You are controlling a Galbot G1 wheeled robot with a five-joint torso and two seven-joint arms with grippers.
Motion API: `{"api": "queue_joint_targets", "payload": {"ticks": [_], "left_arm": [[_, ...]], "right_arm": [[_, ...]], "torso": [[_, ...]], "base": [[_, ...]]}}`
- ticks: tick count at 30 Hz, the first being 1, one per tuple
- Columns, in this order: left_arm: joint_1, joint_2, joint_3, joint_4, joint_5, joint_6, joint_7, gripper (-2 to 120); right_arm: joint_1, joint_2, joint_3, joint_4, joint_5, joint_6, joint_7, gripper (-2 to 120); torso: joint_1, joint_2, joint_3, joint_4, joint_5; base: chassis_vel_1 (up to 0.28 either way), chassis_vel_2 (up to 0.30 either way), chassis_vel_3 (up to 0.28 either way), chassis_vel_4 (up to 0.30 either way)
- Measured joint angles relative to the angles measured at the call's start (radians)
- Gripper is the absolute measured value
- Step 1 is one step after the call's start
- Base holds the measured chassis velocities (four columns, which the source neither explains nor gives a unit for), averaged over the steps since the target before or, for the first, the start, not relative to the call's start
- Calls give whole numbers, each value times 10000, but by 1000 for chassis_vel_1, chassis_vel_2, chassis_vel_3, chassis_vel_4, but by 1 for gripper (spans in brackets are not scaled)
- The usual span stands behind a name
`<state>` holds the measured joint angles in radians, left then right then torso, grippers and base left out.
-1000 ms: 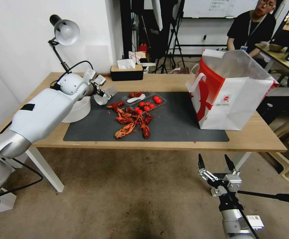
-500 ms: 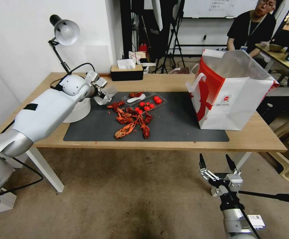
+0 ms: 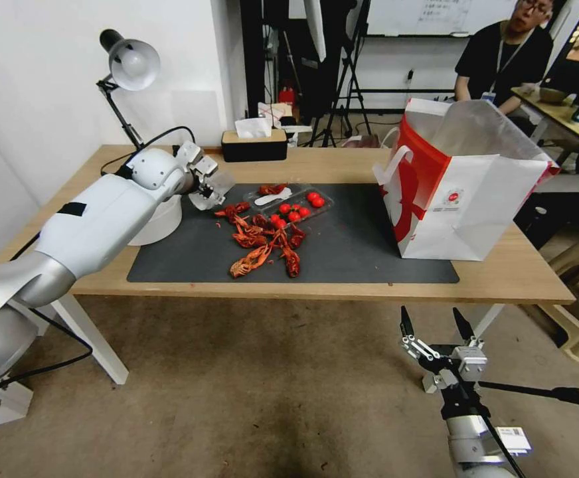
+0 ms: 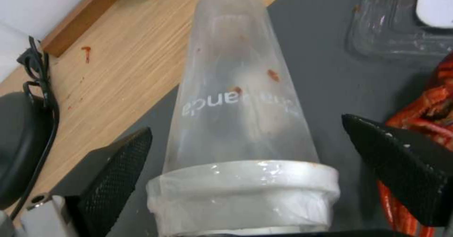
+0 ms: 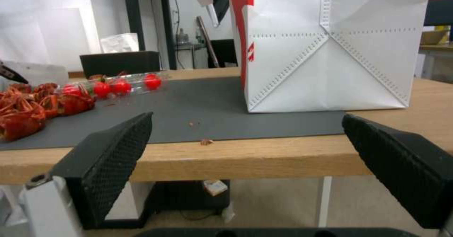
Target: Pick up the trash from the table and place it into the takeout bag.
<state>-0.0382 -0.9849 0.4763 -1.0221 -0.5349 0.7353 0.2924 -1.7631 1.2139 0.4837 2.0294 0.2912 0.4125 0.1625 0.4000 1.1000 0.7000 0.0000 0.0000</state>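
The clear plastic cup (image 4: 240, 99) lay on its side at the far left corner of the dark mat (image 3: 356, 245), just beside the white bowl (image 3: 160, 222). The left gripper (image 3: 208, 192) was over it with its 2 black fingers spread wide, 1 on each side of the cup's wide end, and a gap showed between each pad and the cup wall. I judged the cup framed for a grasp but not yet pinched.

The takeout bag (image 3: 482, 212) stood upright with its mouth open at the right end of the table (image 3: 342, 162), well apart from the cup. Its inside was hidden, so what it already held could not be told. A heap of red crayfish shells (image 3: 259, 242) and a clear tray (image 3: 303, 202) of small tomatoes lay on the mat, so most of the clearing looked undone.

The right gripper (image 3: 435, 332) was held out in front of the table's front edge, slightly above table-top height, fingers apart, holding nothing.

The left wrist view showed the gaps at the pads, the red smears and faint lettering on the cup, and red spots on the wood nearby. The head view gave the whole layout and the stretch from cup to bag. The right wrist view showed the bag's folded side and crumbs near the mat's front edge.
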Motion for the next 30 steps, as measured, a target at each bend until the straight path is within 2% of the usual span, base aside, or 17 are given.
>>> {"api": "queue_joint_targets", "payload": {"ticks": [9,11,13,16,27,30], "left_arm": [[-10,-16,4,52,148,0,150,99],[-11,-22,38,36,283,0,264,86],[-14,-26,43,33,308,0,288,85],[-58,-76,70,151,422,-1,303,71],[-138,-198,50,290,436,-21,207,47],[-229,-206,47,252,256,11,50,36]], "right_arm": [[42,0,-12,-25,1,-7,0,100],[92,2,-38,-42,2,-30,4,100],[107,2,-44,-49,3,-38,9,100],[136,8,-48,-56,3,-44,20,100],[159,17,-59,-63,-4,-59,26,100],[200,29,-92,-60,-30,-92,29,100]], "torso": [[0,0,0,0,1],[0,0,0,0,1],[0,0,0,0,0],[0,0,0,-2,1],[-1,3,-2,-1,-1],[0,2,0,1,-3]], "base": [[0,0,0,0],[0,0,0,0],[0,0,0,0],[0,0,0,0],[0,0,0,0],[0,0,0,0]]}}
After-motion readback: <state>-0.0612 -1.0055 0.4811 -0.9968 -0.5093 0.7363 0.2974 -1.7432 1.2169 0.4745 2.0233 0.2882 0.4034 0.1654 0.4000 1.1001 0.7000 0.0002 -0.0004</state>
